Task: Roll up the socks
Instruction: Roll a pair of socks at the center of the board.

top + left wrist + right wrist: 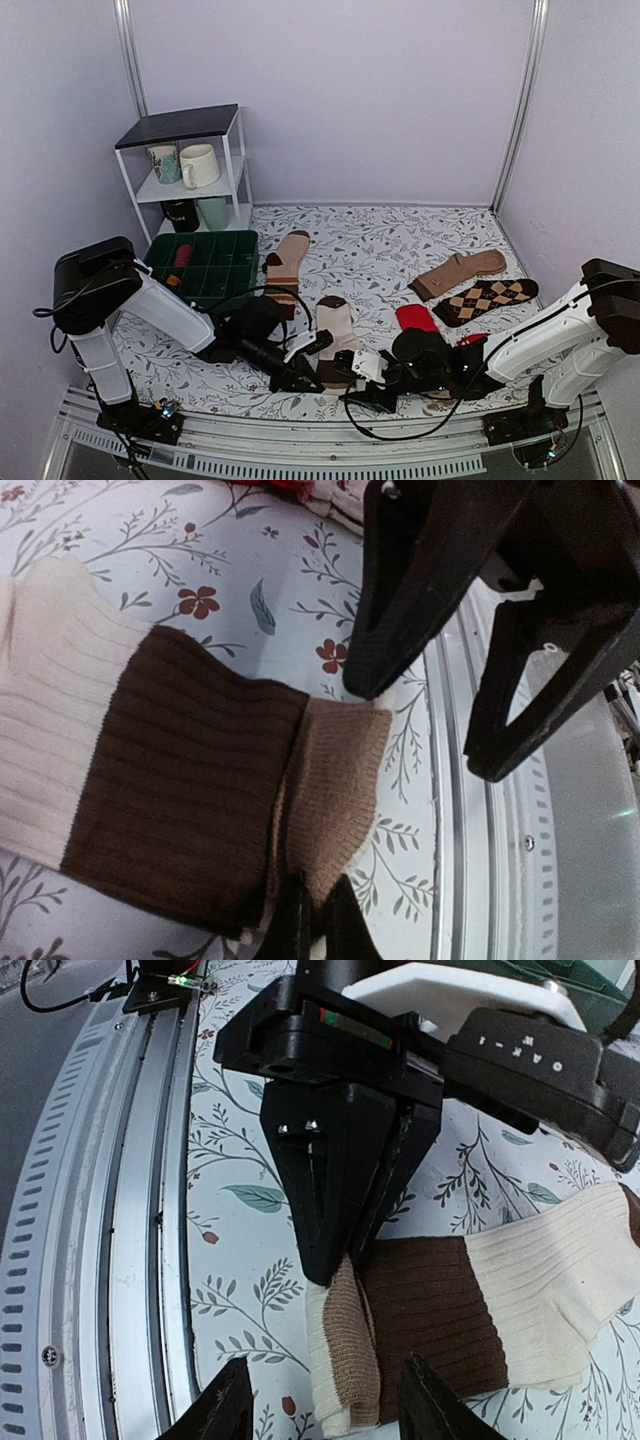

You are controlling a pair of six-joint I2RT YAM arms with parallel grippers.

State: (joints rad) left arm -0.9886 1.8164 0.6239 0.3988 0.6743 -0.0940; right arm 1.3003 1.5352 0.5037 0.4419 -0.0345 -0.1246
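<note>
Sock look: the sock (338, 325) has a cream-white ribbed body, a wide dark brown band, a tan-brown cuff and a dark brown toe at the other end.
Sock place: it lies flat on the floral table (380, 250), down by the near edge, and its cuff is just beside the metal rail (100, 1260).
Long axis: it runs near-to-far, almost straight away from the arm bases, with the cuff pointing at the rail and the toe towards the back wall.
Cuff edge: a cream strip peeks out beside the tan (a second layer or a fold; the wrist views don't settle it).
Left gripper (325, 1260): the fingers are pressed together, pinching the tan cuff at its edge.
Right gripper (330, 1405): the fingers are about half open, straddling the cuff end and gripping nothing.
Neighbour: a red sock (416, 318) lies to the right, apart from the cream one.
</note>
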